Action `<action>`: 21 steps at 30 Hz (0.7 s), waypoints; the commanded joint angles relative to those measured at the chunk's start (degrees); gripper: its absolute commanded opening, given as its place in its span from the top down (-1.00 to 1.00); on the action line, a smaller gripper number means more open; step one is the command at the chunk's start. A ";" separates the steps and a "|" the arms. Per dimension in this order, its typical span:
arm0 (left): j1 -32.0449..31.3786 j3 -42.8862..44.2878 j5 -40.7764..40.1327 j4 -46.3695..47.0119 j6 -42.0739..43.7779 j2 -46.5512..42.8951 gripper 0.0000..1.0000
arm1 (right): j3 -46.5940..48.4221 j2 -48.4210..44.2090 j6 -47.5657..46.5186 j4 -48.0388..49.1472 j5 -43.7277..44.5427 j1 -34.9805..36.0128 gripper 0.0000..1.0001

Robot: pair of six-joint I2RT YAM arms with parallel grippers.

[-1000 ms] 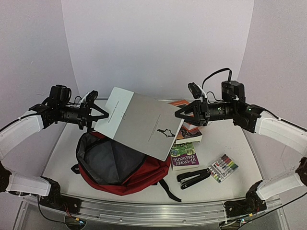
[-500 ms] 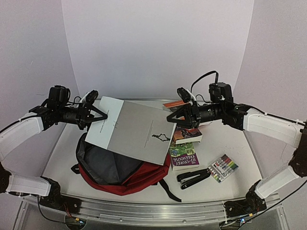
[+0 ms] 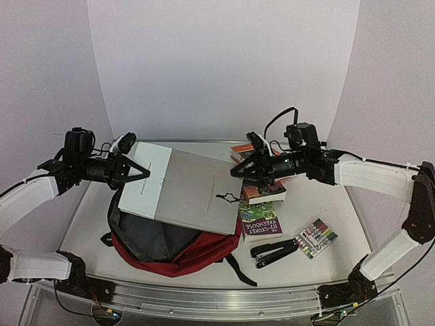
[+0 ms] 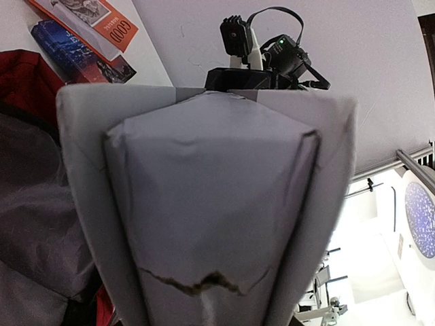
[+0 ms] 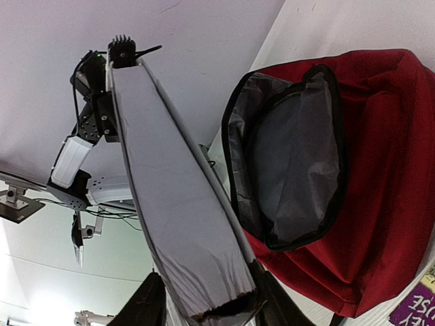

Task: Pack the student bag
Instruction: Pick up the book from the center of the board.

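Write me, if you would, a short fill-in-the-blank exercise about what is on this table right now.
1. The student bag lies with its main compartment ____, its grey lining showing.
2. The grey book spans from the left gripper to the right gripper, directly over the student ____.
3. The black stapler lies beside a pack of coloured ____.
Missing words: open; bag; markers.

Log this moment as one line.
grey book: over open student bag | left claw: at its left edge | right claw: at its right edge | grip: unclear
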 commanded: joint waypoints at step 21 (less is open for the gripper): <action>8.72 5.35 -28.00 -10.08 -14.04 -9.44 0.41 | -8.63 -7.09 1.30 -2.08 28.08 3.46 -0.65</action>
